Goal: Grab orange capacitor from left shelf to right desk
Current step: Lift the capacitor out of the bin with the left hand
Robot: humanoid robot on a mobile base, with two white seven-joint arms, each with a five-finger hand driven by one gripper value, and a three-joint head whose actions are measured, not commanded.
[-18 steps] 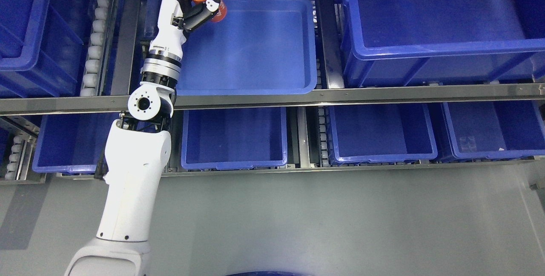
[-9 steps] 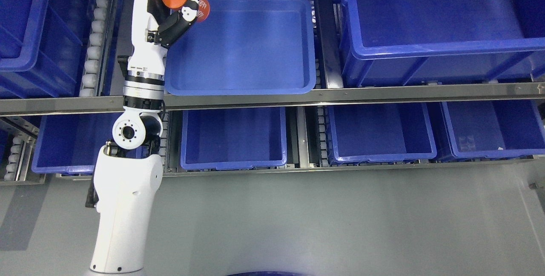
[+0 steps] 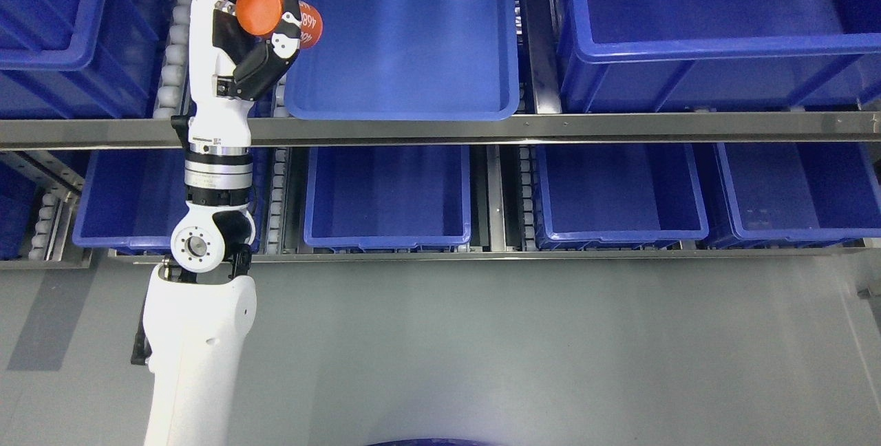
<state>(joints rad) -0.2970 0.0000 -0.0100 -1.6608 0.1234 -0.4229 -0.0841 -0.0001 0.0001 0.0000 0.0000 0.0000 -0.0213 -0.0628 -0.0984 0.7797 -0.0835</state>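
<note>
My left hand [image 3: 265, 9] is raised at the upper left, its black and white fingers [image 3: 261, 67] curled around an orange capacitor [image 3: 260, 9]. The capacitor is a short orange cylinder with white print on its side, its round end facing the camera. Hand and capacitor hover just over the left rim of a shallow blue tray [image 3: 402, 47] on the upper shelf level. The white left arm runs up from the lower left, crossing the metal shelf rail [image 3: 482, 128]. The right arm does not show.
Deep blue bins sit at upper left [image 3: 69, 26] and upper right [image 3: 716, 26]. Four blue bins [image 3: 389, 195] line the lower shelf. Roller tracks [image 3: 168, 54] run beside the arm. Grey floor [image 3: 516, 349] fills the lower half.
The left hand with the capacitor has drawn back to the left and toward me, out over the tray's left rim. The whole view has also shifted, so the camera moved.
</note>
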